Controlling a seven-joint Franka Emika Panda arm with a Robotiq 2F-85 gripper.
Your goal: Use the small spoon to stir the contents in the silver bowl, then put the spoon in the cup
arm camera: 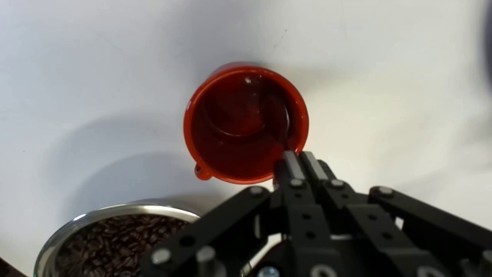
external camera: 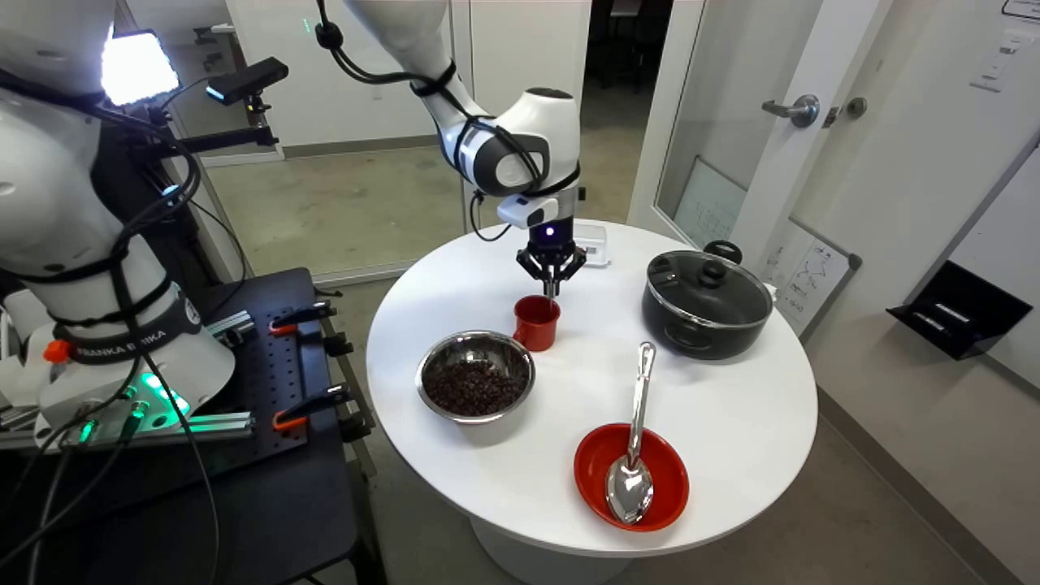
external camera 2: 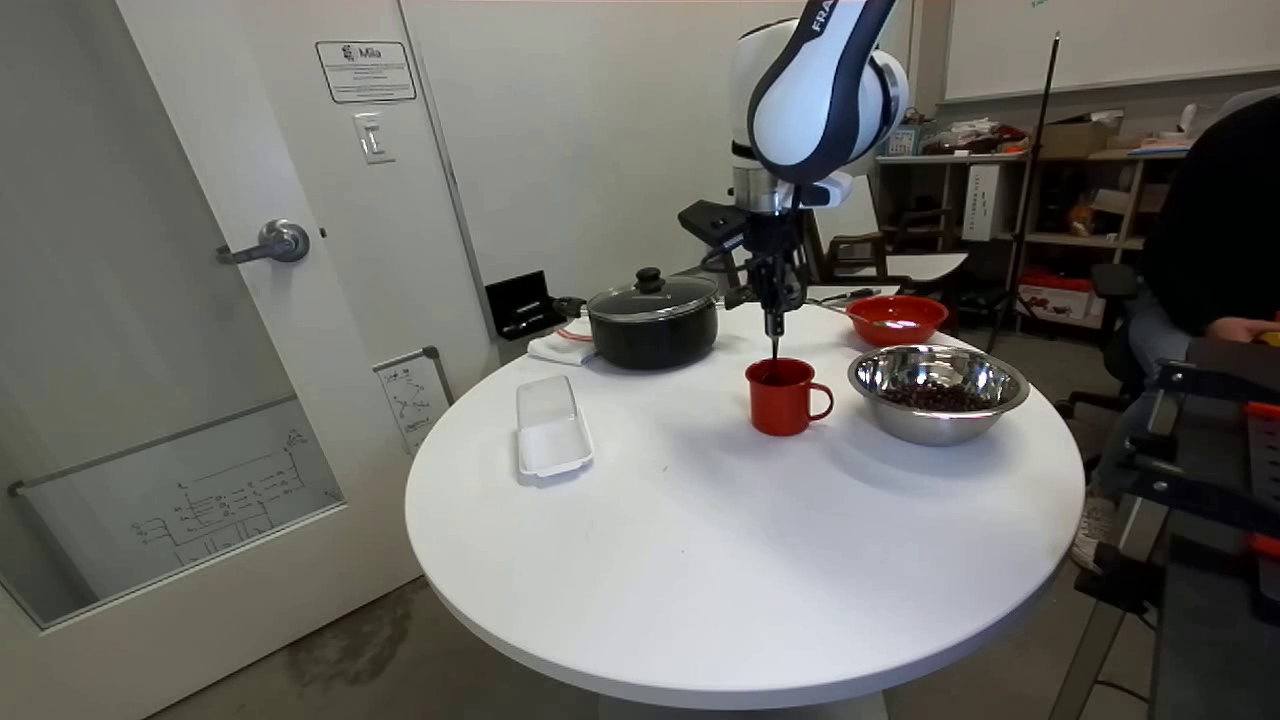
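Pointing downward in an exterior view, the pincer (external camera: 552,290) stands just above the mouth of the cup (external camera: 534,333); the cup sits upright on the worktop (external camera: 561,390), just beside the bowl (external camera: 475,348) and its dark beans (external camera: 478,390). In an exterior view, a thin, dark length of the spoon (external camera 2: 775,349) runs near-vertically from the pincer into the cup. In the wrist view, the pincer is pressed together on the spoon's handle, and the spoon's head lies within the cup, close to its wall; whether it touches the bottom cannot be told. Finding, by judgement: the final step, putting the spoon in the cup, is in hand and nearly met; stirring is presumed done. Next move called for: lower a little if room remains, let go, then rise straight up, lest the cup be dragged or tipped.
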